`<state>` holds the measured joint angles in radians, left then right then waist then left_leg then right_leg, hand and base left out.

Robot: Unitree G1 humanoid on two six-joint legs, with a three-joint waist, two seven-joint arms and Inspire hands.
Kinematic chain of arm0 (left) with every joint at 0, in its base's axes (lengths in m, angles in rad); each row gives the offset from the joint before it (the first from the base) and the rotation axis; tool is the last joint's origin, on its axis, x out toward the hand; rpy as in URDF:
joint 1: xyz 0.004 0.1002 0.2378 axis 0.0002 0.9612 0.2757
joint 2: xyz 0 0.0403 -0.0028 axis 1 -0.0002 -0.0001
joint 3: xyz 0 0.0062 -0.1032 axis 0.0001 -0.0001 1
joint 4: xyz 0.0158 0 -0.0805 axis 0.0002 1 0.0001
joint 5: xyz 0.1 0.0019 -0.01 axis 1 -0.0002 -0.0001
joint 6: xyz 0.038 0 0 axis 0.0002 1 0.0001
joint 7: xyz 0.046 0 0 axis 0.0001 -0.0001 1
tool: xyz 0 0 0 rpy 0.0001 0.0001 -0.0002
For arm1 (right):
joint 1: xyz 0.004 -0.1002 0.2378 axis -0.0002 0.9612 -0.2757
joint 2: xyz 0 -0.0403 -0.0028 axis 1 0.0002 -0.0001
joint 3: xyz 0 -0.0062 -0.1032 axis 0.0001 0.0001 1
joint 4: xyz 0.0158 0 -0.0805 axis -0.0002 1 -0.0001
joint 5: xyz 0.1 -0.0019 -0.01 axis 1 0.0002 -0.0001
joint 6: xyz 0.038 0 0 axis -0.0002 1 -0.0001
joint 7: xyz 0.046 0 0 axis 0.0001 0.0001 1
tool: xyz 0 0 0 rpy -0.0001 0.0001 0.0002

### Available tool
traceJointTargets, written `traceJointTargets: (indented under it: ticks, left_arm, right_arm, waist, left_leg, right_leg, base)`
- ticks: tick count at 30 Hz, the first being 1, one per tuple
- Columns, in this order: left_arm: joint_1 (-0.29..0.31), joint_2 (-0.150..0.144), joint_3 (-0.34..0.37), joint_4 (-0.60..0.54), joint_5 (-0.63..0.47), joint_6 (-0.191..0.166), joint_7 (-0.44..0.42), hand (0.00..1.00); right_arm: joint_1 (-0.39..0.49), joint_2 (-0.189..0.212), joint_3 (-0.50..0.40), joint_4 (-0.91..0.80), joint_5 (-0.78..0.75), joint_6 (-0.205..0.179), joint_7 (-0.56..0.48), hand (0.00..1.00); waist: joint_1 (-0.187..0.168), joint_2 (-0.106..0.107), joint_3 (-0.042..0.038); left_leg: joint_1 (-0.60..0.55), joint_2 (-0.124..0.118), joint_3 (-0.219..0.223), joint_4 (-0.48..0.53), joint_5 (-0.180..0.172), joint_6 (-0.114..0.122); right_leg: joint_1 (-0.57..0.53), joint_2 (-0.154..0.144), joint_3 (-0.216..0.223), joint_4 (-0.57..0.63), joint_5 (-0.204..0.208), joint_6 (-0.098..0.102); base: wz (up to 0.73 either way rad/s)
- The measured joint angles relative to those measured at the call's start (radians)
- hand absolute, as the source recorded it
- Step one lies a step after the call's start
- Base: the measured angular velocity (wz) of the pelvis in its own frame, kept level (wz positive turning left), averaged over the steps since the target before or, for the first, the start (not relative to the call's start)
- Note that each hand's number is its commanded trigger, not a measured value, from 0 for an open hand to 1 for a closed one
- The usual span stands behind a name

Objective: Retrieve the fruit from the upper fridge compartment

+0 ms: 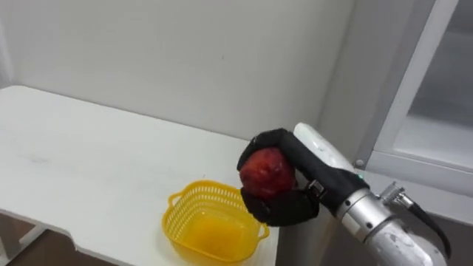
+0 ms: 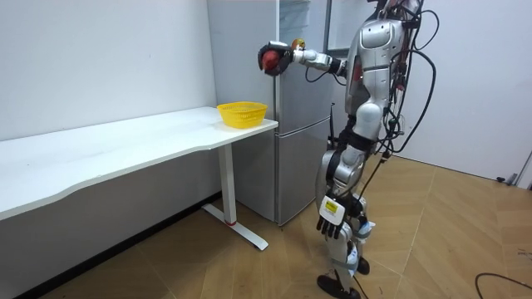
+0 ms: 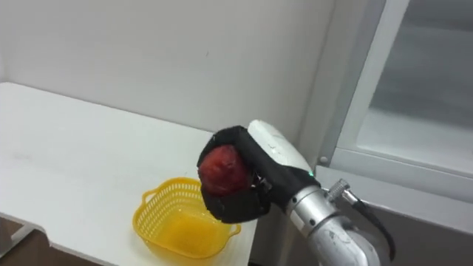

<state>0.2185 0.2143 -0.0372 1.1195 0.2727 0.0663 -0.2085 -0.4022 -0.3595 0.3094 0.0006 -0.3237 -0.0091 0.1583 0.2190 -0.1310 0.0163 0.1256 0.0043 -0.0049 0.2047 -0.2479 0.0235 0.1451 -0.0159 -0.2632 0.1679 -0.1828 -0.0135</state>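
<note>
Red apple (image 1: pixel 266 171) gripped in the right hand (image 1: pixel 290 193), in the air above the yellow basket (image 1: pixel 213 223)

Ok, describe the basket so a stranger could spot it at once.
Find the long white table against the wall. At its end nearest the fridge sits a mesh basket. Its bright yellow sets it apart from the red fruit held higher up in the right hand.

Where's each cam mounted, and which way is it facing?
Left eye view: on the head, facing down at the table and yellow basket; right hand grips a red fruit.
Right eye view: same head, slightly aside, same scene.
Room view: off in the room, robot beside the fridge, left hand hanging.
Shared: basket, fruit, right hand.
</note>
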Motion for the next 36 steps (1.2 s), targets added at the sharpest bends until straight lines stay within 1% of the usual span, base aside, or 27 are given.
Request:
traceJointTargets:
  ticks: [1,3,6,8,11,13,14,17,26,31,33,36]
  left_arm:
    - [-0.004,0.002,-0.009,0.0,-0.003,0.0,0.0,0.0]
    - [0.003,0.007,-0.024,-0.001,-0.007,0.001,-0.001,0.0]
    - [0.008,0.006,-0.027,-0.002,-0.006,0.011,-0.007,0.0]
    - [0.02,0.006,-0.028,-0.002,-0.006,0.019,-0.022,0.0]
    - [0.028,0.006,-0.028,-0.013,-0.006,0.023,-0.024,0.0]
    - [0.036,0.006,-0.028,-0.028,-0.006,0.03,-0.026,0.0]
    - [0.04,0.007,-0.028,-0.041,-0.006,0.037,-0.027,0.0]
    - [0.039,0.012,-0.028,-0.048,-0.006,0.037,-0.028,0.0]
    - [0.044,0.014,-0.028,-0.05,-0.006,0.037,-0.041,0.0]
    - [0.048,0.013,-0.028,-0.051,-0.006,0.037,-0.04,0.0]
    - [0.052,0.013,-0.028,-0.051,-0.006,0.037,-0.039,0.0]
    - [0.062,0.012,-0.027,-0.051,-0.006,0.038,-0.04,0.0]
  right_arm:
    - [0.0,0.001,0.006,0.02,0.0,0.001,0.0,1.0]
    - [0.0,0.001,0.012,0.044,0.004,0.002,0.0,1.0]
    - [-0.001,0.006,0.019,0.088,0.006,0.001,0.0,1.0]
    - [-0.01,0.02,0.02,0.149,0.004,0.001,-0.003,1.0]
    - [-0.011,0.021,0.02,0.2,0.004,0.013,-0.003,1.0]
    - [-0.011,0.021,0.021,0.217,0.003,0.015,-0.003,1.0]
    - [-0.011,0.021,0.021,0.224,0.004,0.015,-0.004,1.0]
    - [-0.011,0.02,0.026,0.235,0.004,0.021,-0.007,1.0]
    - [-0.011,0.02,0.062,0.268,0.004,0.027,-0.007,1.0]
    - [-0.011,0.02,0.062,0.268,-0.035,0.027,-0.013,1.0]
    - [-0.011,0.02,0.062,0.268,-0.039,0.027,-0.017,1.0]
    - [-0.012,0.02,0.061,0.268,-0.039,0.027,-0.017,1.0]
  waist:
    - [0.003,0.0,0.0]
    - [0.01,0.0,0.0]
    - [0.011,0.004,0.0009]
    - [0.012,0.008,0.0016]
    - [0.016,0.009,0.0018]
    - [0.024,0.009,0.0016]
    - [0.028,0.009,0.0015]
    - [0.036,0.008,0.001]
    - [0.042,0.007,-0.0001]
    - [0.056,0.006,-0.0009]
    - [0.058,0.002,-0.0031]
    - [0.058,0.001,-0.0043]
  left_leg:
    - [-0.006,-0.001,-0.005,0.0,0.0,0.0]
    - [-0.01,-0.002,-0.013,0.001,0.0,0.0]
    - [-0.01,-0.002,-0.026,0.002,0.0,0.0]
    - [-0.01,-0.003,-0.035,0.003,0.001,0.0]
    - [-0.011,-0.002,-0.044,0.002,0.002,-0.001]
    - [-0.012,-0.002,-0.044,0.002,0.002,-0.001]
    - [-0.012,-0.002,-0.047,0.002,0.002,-0.001]
    - [-0.012,-0.001,-0.053,0.002,0.002,-0.001]
    - [-0.01,-0.003,-0.062,0.002,0.002,-0.001]
    - [-0.01,-0.004,-0.063,0.003,0.002,0.0]
    - [-0.011,-0.009,-0.063,0.004,0.002,0.0]
    - [-0.012,-0.016,-0.066,0.015,0.002,0.0]
  right_leg:
    - [-0.003,-0.001,-0.011,0.0,0.0,0.0]
    - [-0.004,-0.001,-0.015,0.0,0.0,0.0]
    - [0.001,-0.001,-0.018,-0.001,0.0,0.0]
    - [0.004,-0.001,-0.024,-0.001,0.0,0.0]
    - [0.002,-0.001,-0.027,-0.001,0.0,0.0]
    - [0.002,-0.002,-0.028,-0.001,0.0,0.001]
    - [0.002,-0.003,-0.03,-0.001,0.0,0.001]
    - [0.003,-0.005,-0.038,-0.001,0.0,0.001]
    - [0.014,-0.007,-0.039,-0.001,0.0,0.001]
    - [0.014,-0.007,-0.039,-0.001,-0.001,0.001]
    - [0.015,-0.008,-0.039,0.0,-0.001,0.003]
    - [0.021,-0.012,-0.04,0.0,-0.003,0.006]
  base:
    - [0.13]
    - [0.13]
    - [0.13]
    - [0.09]
    - [0.09]
    - [0.0]
    - [0.03]
    - [0.06]
    - [0.04]
    - [0.0]
    - [0.0]
    - [0.04]
